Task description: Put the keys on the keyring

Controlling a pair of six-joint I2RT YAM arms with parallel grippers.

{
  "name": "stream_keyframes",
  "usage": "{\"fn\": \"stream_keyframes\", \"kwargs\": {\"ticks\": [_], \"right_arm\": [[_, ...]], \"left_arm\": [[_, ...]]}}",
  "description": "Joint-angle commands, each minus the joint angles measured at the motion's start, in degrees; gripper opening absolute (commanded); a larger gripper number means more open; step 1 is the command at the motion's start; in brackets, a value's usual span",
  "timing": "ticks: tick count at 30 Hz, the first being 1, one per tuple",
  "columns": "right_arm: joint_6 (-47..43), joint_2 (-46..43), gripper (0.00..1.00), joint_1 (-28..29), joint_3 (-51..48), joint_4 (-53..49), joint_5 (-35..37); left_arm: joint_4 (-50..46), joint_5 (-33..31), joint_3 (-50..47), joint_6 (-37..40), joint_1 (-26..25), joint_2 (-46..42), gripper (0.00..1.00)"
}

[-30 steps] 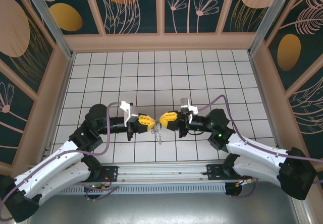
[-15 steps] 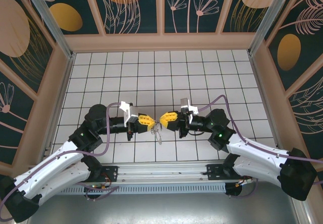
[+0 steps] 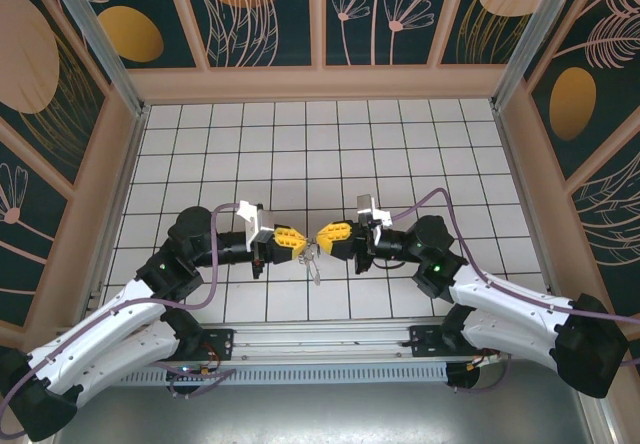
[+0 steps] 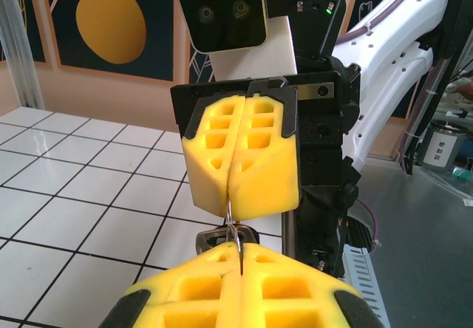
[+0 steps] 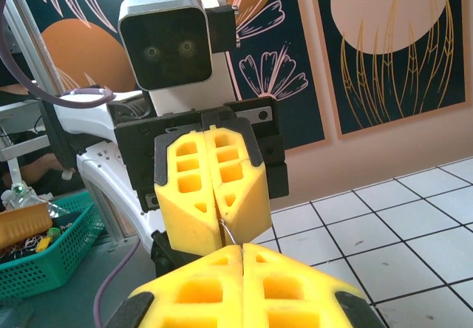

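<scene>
Two grippers are meeting tip to tip over the tiled table (image 3: 400, 144). The left gripper (image 3: 303, 245), at 9 o'clock of the one thin keyring (image 4: 234, 227), and the right gripper (image 3: 320, 235), at 3 o'clock, are both pinching it, jaws pressed together. A bunch of metal pieces is hanging at 6 o'clock.
</scene>
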Motion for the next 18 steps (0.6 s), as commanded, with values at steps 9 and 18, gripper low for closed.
{"fn": "stream_keyframes", "kwargs": {"ticks": [9, 18], "right_arm": [[0.2, -2.0, 0.0, -0.3, -0.9, -1.2, 3.4], [0.1, -2.6, 0.0, -0.1, -1.1, -1.3, 3.2]], "left_arm": [[0.7, -0.5, 2.1, 1.8, -0.7, -2.0, 0.0], [0.5, -1.5, 2.0, 2.2, -0.6, -2.5, 0.0]]}}
